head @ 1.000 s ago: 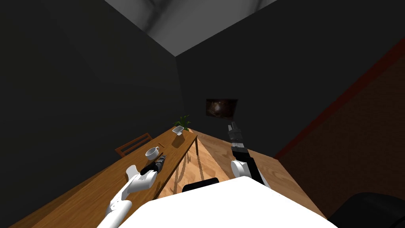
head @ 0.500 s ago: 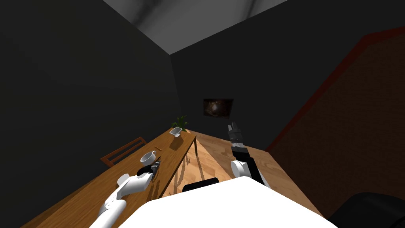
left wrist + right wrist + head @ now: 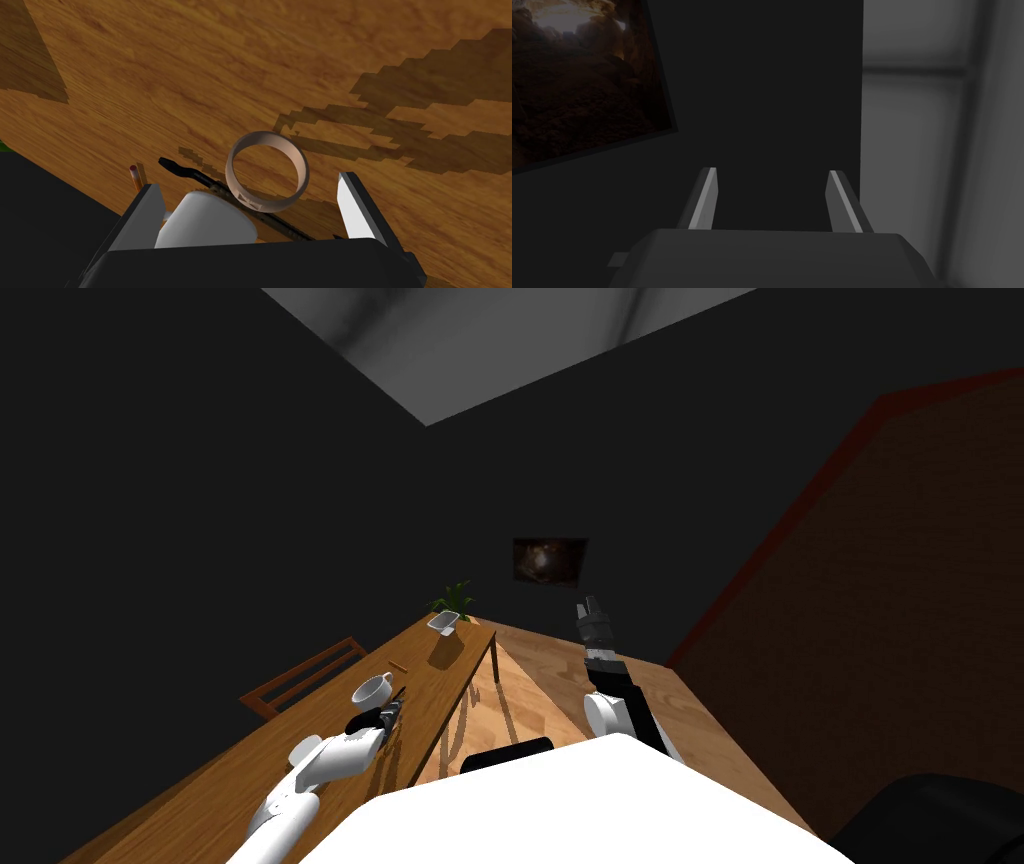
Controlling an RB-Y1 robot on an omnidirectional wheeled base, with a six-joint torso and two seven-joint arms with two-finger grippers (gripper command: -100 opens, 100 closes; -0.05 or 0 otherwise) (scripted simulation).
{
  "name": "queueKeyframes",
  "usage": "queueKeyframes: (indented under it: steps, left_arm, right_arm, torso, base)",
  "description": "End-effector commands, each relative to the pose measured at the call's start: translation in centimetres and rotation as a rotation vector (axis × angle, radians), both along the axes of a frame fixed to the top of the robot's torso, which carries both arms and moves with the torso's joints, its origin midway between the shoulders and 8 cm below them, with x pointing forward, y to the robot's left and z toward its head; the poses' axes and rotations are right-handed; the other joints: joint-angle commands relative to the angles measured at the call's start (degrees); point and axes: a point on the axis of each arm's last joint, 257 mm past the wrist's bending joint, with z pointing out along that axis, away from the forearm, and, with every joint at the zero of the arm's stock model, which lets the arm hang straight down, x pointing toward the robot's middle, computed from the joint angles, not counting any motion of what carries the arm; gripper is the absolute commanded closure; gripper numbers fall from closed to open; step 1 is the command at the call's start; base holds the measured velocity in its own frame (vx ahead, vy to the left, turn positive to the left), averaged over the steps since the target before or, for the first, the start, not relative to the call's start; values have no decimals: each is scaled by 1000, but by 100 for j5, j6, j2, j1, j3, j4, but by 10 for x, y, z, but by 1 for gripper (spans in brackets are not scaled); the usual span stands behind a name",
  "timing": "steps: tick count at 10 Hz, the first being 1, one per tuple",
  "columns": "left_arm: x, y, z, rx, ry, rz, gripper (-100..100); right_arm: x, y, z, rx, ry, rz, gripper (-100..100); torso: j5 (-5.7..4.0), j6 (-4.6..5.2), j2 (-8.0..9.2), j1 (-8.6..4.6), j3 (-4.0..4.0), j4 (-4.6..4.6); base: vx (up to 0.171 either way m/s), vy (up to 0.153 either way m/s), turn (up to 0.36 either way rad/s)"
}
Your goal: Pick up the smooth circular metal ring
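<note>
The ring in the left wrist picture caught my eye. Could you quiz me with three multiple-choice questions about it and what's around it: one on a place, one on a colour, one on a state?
1. Where is the ring?
A. On the floor
B. On the wooden table
C. On the chair

2. What colour is the cup next to it?
A. Red
B. Green
C. White

3. How are the left jaws?
A. Open, not gripping the ring
B. Shut on the ring
C. Shut on the cup

Answers:
1 B: it lies on the wood grain in front of the jaws.
2 C: the cup is plain white.
3 A: the two blades stand wide apart, clear of the ring.
</note>
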Motion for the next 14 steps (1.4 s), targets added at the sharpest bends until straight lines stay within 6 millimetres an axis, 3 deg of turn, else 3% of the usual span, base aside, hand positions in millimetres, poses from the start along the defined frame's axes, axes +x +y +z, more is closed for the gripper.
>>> queueKeyframes:
  steps: [1,3,4,8,9,10,13,14]
  left_arm:
    - [-1,-1,-5,1,-4,2,-100]
    - [-2,-2,-7,1,-3,3,-100]
    - [-1,-2,-7,2,-4,2,100]
    - [-1,-2,-7,1,-4,3,100]
    - [-1,-2,-7,1,-4,3,0]
    - [0,0,0,0,-2,0,100]
    - [2,1,4,0,-3,-3,100]
    - [2,1,4,0,0,-3,0]
  right_arm:
    - [0,0,0,0,0,0,0]
    - [0,0,0,0,0,0,0]
    - [0,0,0,0,0,0,0]
    - [0,0,0,0,0,0,0]
    - [0,0,0,0,0,0,0]
    - [0,0,0,0,0,0,0]
    - [0,0,0,0,0,0,0]
    - [0,0,0,0,0,0,0]
  torso:
    - [0,0,0,0,0,0]
    - [0,0,0,-3,0,0]
    - [-2,0,5,-8,3,1]
    - [-3,1,10,-13,6,2]
    - [-2,1,11,-13,6,2]
    - [-2,1,11,-12,6,3]
    - [-6,-2,29,-29,15,4]
    - [-4,-1,22,-22,12,4]
  base:
    - [34,33,-20]
    - [23,18,-13]
    - [0,2,10]
    - [0,0,0]
    - [0,0,0]
    - [-25,-21,33]
    - [-36,-32,21]
    - [0,0,0]
